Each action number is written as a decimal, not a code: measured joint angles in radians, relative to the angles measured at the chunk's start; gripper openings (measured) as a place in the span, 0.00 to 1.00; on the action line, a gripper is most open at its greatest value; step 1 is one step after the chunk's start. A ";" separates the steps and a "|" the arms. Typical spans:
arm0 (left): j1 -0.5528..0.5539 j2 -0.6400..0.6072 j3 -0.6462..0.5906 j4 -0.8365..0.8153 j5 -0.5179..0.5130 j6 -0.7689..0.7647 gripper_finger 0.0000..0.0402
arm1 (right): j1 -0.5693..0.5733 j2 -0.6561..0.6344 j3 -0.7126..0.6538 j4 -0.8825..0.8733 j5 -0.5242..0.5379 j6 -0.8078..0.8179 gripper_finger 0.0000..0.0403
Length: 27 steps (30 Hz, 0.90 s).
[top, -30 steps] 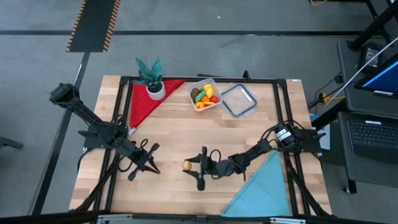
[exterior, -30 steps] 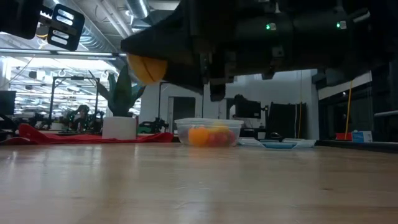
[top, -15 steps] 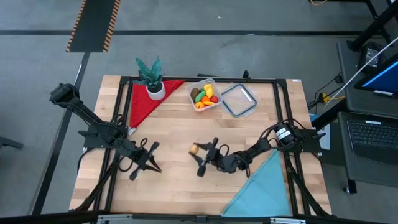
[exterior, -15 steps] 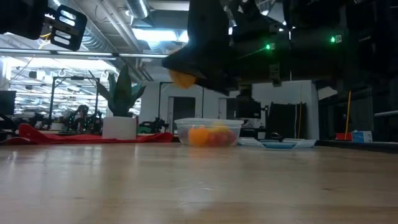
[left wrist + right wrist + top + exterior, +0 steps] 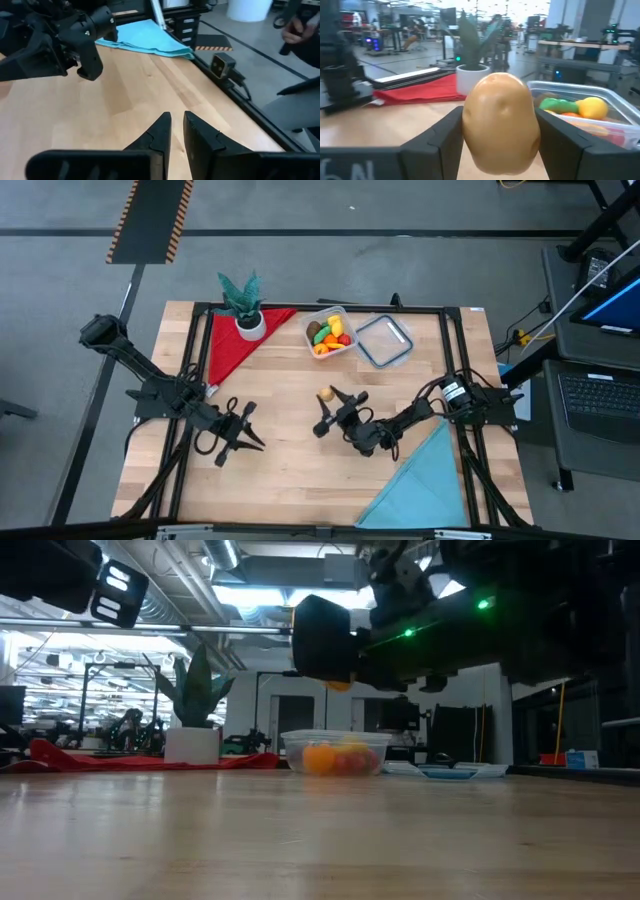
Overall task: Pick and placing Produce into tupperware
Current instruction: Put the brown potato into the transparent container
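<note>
**Inspector:** While the potato is being carried clamped between the right gripper's fingers, where is it standing now?

**Assistant:** It is hanging above the middle of the table, clear of the wood. A second ago it was nearer the front edge; it is travelling toward the tupperware at the back edge, which is already holding other produce.

**Inspector:** Meaning for the task?

**Assistant:** I judge the transfer is under way; the drop is not yet made.

**Inspector:** Arm poses?

**Assistant:** The right arm is reaching in from the right edge, stretched low across the centre. The left gripper is waiting over the front-left area, holding nothing, its fingers parting a little from closed.
</note>
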 joint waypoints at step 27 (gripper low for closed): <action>0.256 0.000 0.000 -0.038 -0.027 0.055 0.02 | -0.509 -0.304 -0.003 -0.619 -0.555 0.235 0.52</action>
